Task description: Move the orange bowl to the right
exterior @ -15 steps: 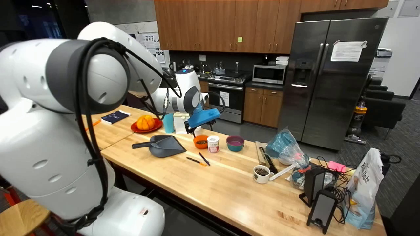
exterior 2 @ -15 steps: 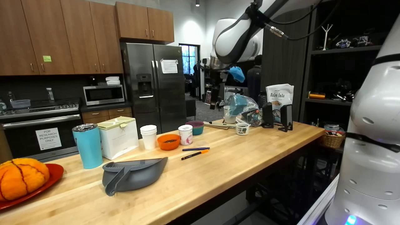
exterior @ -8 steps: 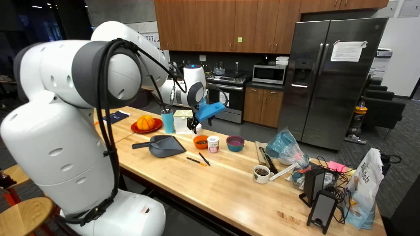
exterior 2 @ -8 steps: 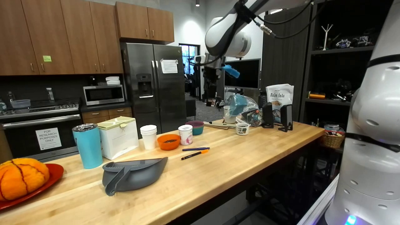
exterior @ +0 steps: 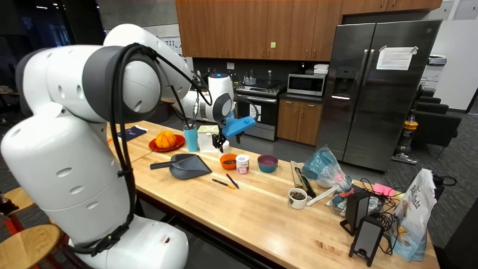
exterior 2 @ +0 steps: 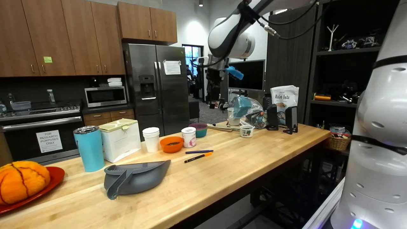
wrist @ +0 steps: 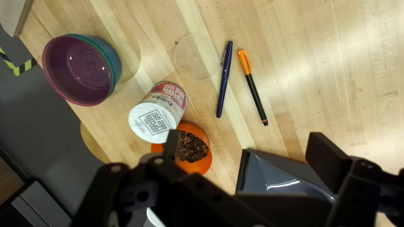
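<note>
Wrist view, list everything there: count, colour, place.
Orange bowl: one, orange, below centre
Bits: many, brown, in that bowl
Canister: one, white and pink, near centre
Nested bowls: at least two, purple and teal, upper left
Pens: two, navy and black-orange, right of centre
Round outline: one, clear, above centre
Dustpan: one, grey, lower right
Cup stack: one, white, bottom edge
Table: one, pale wood, beneath these
Floor: one, grey with striped tape, left
Unclear shapes: several, grey and brown, left
Gripper: one, black, bottom, open
</note>
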`<state>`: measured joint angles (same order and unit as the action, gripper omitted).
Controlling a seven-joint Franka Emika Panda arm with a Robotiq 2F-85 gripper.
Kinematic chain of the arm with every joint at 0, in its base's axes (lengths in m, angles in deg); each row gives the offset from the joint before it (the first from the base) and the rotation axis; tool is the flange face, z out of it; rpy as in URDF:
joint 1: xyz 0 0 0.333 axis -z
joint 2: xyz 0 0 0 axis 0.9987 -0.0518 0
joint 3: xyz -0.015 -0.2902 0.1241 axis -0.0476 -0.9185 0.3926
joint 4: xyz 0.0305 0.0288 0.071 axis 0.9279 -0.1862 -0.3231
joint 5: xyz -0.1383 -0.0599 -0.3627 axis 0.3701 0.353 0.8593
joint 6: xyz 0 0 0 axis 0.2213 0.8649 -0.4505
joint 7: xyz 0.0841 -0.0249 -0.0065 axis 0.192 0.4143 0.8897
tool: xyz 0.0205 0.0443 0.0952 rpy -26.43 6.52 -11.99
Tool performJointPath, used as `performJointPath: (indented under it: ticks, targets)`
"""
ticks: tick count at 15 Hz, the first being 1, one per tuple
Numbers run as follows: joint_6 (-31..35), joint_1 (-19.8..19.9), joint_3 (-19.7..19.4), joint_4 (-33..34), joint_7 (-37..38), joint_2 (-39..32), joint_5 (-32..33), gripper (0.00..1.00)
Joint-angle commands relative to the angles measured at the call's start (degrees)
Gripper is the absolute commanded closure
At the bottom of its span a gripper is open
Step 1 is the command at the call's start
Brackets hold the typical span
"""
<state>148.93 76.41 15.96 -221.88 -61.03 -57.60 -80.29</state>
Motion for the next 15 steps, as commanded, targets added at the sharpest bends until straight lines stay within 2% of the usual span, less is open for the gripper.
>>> performJointPath:
  ticks: [1,7,15]
  targets:
    - [0.1,1.0,2.5,0.8,-4.1,-0.4,0.0,0.0]
    - [2.2,0.4,7.0,4.8,-6.9,-5.1,1.7,0.0]
    - [10.3,2.2,10.2,9.3,-11.5,-16.1,2.8,0.0]
